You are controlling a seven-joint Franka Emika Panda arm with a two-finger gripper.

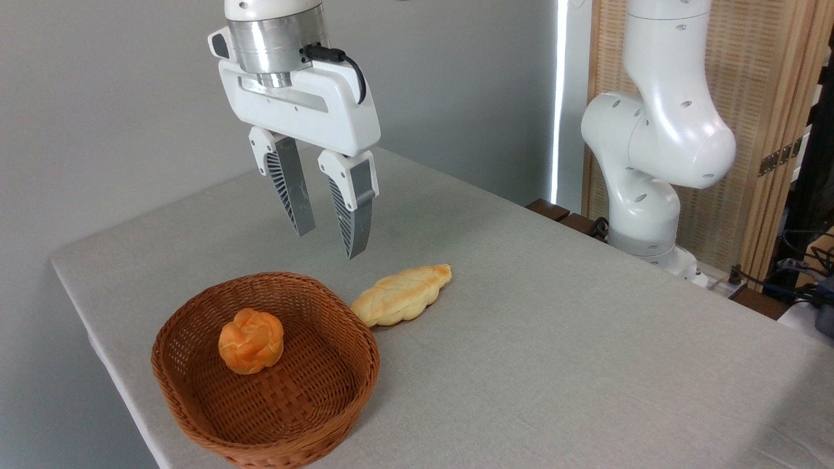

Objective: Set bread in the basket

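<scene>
Since the gripper hangs empty with jaws apart, it should descend across the bread's middle, beside the basket, near the tabletop's centre.

This looks like a robotics lab or test room set up inside an ordinary indoor space rather than a real kitchen. A white robot arm is mounted at the far right edge of a tabletop covered in plain grey cloth, with bare grey walls behind it. Right of the arm's base, loose black cables trail over equipment at the picture's edge. Behind the arm stands a woven bamboo folding screen in a wooden frame, a domestic touch. The bread and the basket lie alone on the cloth like staged props.
</scene>
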